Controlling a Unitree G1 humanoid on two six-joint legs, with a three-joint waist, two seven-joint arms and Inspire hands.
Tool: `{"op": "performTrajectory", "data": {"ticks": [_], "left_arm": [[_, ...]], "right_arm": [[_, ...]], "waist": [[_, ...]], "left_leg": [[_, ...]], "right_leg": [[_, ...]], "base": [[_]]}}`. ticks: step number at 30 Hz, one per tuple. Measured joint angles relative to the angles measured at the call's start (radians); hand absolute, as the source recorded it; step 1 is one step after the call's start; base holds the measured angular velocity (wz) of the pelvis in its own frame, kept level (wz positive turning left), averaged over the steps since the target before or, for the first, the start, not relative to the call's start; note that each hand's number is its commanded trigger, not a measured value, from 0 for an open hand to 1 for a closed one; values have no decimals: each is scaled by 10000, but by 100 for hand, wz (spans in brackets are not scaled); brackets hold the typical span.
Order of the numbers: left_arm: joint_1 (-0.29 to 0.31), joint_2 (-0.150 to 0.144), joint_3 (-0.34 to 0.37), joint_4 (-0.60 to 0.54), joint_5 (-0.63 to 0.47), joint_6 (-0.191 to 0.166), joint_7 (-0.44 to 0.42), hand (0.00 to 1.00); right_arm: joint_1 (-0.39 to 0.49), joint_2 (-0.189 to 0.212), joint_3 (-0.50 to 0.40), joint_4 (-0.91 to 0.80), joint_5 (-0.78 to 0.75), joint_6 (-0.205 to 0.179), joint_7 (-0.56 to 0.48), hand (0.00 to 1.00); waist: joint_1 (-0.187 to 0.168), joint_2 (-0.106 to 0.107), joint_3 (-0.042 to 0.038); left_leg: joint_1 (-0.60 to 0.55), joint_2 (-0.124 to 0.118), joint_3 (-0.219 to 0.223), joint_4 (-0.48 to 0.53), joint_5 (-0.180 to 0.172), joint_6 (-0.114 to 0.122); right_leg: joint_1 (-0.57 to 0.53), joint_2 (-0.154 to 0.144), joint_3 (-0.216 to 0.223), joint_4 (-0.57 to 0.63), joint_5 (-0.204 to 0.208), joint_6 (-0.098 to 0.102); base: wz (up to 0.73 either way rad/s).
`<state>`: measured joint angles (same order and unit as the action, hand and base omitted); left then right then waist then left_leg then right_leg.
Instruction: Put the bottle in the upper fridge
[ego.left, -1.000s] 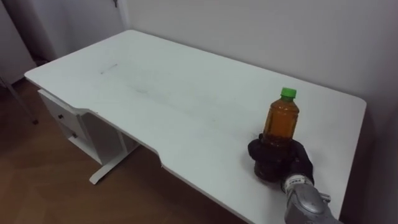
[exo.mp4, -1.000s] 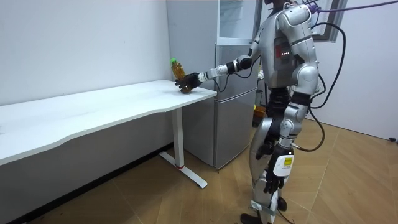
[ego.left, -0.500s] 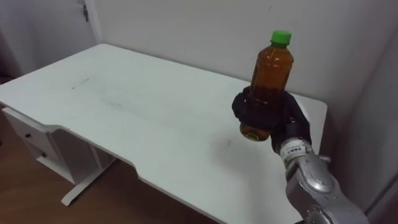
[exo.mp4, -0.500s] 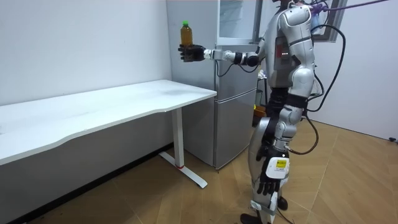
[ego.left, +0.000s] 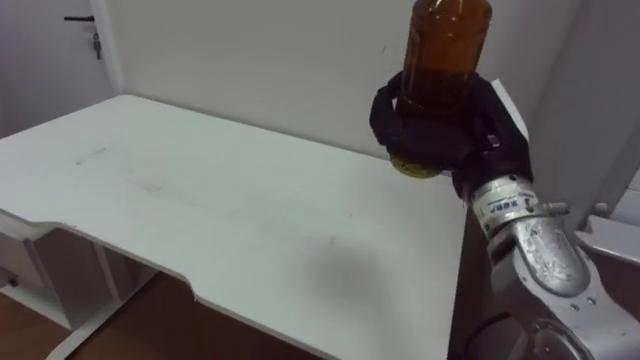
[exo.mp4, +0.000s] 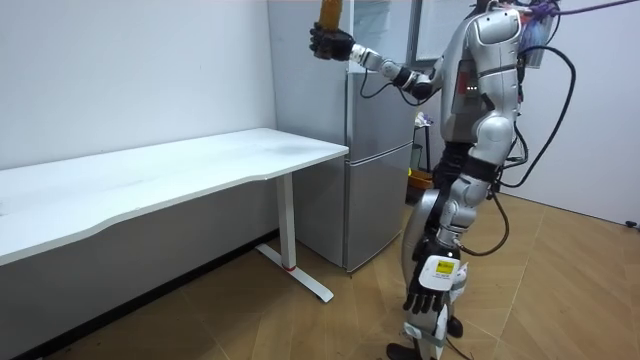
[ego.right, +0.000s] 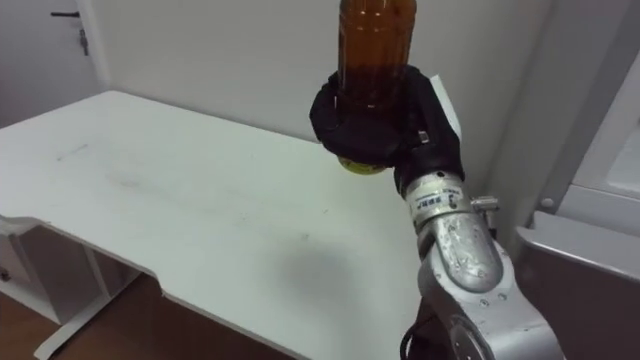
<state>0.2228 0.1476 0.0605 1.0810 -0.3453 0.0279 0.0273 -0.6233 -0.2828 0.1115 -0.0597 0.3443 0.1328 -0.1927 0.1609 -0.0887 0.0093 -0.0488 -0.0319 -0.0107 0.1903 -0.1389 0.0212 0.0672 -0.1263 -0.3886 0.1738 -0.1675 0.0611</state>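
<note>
At the upper level of the fridge (exo.mp4: 378, 170), close beside it: bottle in hand.
The right hand (ego.left: 440, 125) is curled round the base of the bottle (ego.left: 447, 50), which stands upright, neck up. The fridge lies to this hand's right; the left hand (exo.mp4: 425, 293) hangs slack, well below.

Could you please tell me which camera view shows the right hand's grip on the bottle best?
The right eye view: the right hand curls round the brown bottle near its base, close up. The left eye view shows the same; the room view shows them small, high beside the fridge.
</note>
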Motion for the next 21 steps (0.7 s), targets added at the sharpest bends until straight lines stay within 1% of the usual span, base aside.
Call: {"op": "performTrajectory", "data": {"ticks": [1,3,4,6,7,8,9,10,11,12,14,17,19,21], "left_arm": [[35,0,4,-1,28,0,7,0],[155,-3,65,7,17,2,18,0],[206,-7,64,15,14,3,18,0],[223,-10,88,110,7,-8,11,0],[224,-14,147,152,9,-11,5,0],[226,-10,170,231,11,-17,0,0],[224,-12,168,236,26,-15,-10,0],[223,-12,169,232,28,-15,-19,0],[228,-8,190,232,54,-16,-55,0],[245,-3,258,234,65,-16,-105,0],[292,3,367,245,63,-14,-125,0],[246,12,524,316,104,-11,-159,0],[241,11,573,328,123,-8,-202,0],[262,29,585,360,112,-9,-219,0]], "right_arm": [[0,-6,-29,-76,-1,0,8,100],[1,-39,-173,-392,27,11,145,100],[1,-76,-201,-470,30,12,165,100],[135,-428,-329,-975,64,16,240,100],[174,-474,-373,-1110,47,17,255,100],[180,-511,-471,-1335,31,16,282,100],[179,-630,-601,-1589,0,13,283,100],[179,-708,-664,-1692,-2,12,283,100],[178,-834,-806,-1877,-18,12,273,100],[179,-877,-939,-1986,-44,11,246,100],[178,-882,-1034,-2022,-57,11,140,100],[181,-883,-1164,-2200,-455,14,130,100],[184,-883,-1333,-2327,-641,14,269,100],[190,-890,-1514,-2506,-870,15,358,100]], "waist": [[-43,0,0],[-246,6,-8],[-269,12,-11],[-393,40,-31],[-427,47,-47],[-480,75,-76],[-576,112,-110],[-609,129,-122],[-731,149,-142],[-748,153,-142],[-789,163,-153],[-1052,162,-155],[-1104,164,-154],[-1302,148,-152]], "left_leg": [[-2,11,7,6,-3,-5],[21,42,71,6,-12,-19],[35,50,101,0,-15,-24],[100,64,212,-29,-15,-25],[110,67,246,-30,-15,-24],[124,83,338,-36,-21,-19],[104,91,396,-43,-29,-16],[101,91,402,-46,-29,-15],[143,93,428,-75,-29,-15],[265,117,522,-152,-29,-16],[480,171,678,-255,-47,-41],[543,247,788,-262,-87,-87],[561,295,911,-263,-103,-112],[605,339,1008,-294,-115,-131]], "right_leg": [[-1,14,19,-4,11,-5],[-28,51,157,-9,21,-18],[-37,60,216,-10,22,-20],[-30,65,334,-10,24,-23],[-33,65,372,-10,24,-23],[-68,68,473,-10,25,-24],[-120,77,571,-10,34,-28],[-126,78,586,-10,40,-29],[-113,81,638,-10,41,-29],[-64,100,721,-13,40,-29],[44,144,861,-26,46,-37],[52,206,907,-24,60,-60],[20,243,990,-25,72,-80],[-4,284,1095,-23,80,-93]], "base": [[-9],[-10],[-17],[-14],[-15],[-20],[-17],[-10],[-11],[-17],[-24],[-15],[-17],[-12]]}}
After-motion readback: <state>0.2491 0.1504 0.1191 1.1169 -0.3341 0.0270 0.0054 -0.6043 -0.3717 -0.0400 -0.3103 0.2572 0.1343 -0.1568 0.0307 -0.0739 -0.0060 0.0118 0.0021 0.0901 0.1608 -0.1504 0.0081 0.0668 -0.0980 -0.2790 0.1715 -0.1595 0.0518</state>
